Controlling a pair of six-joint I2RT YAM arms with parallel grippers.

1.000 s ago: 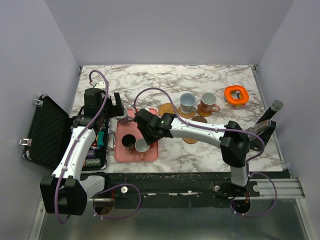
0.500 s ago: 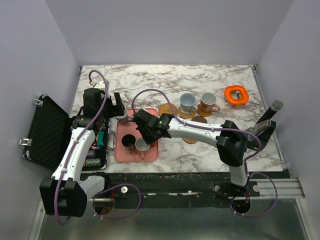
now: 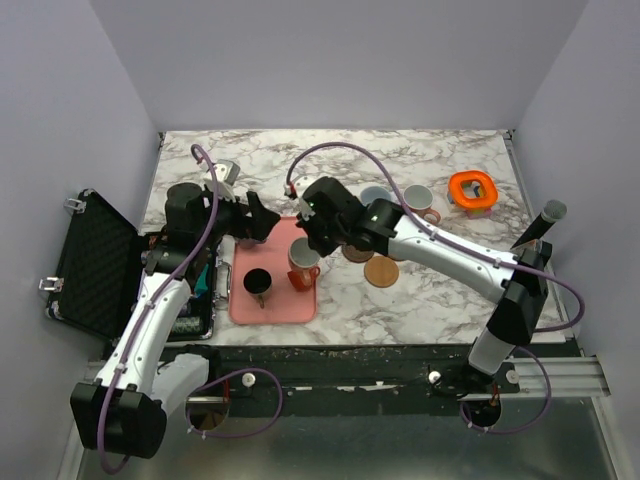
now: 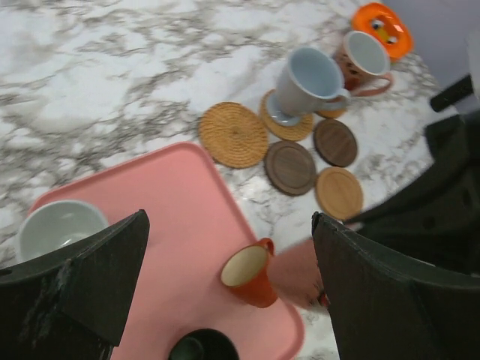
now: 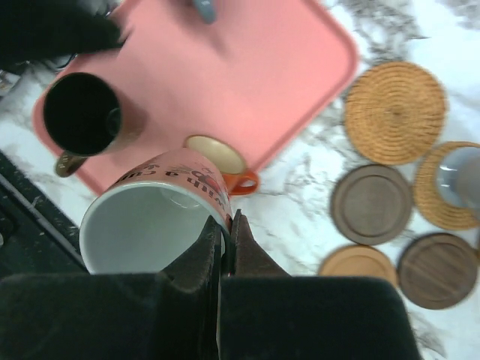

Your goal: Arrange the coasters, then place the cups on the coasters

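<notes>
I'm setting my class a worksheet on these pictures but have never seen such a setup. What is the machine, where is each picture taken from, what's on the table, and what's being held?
Two robot arms are bolted to a table, each ending in a two-finger claw. One picture looks down from above; two come from wrist cameras. On the table: a pink tray with a black cup, an orange cup and a grey-white cup, and round coasters beside it, one under a pale blue cup. The right claw pinches the rim of a lettered mug; the left claw is open, empty.

Bright, even light; blurred wrist views
</notes>
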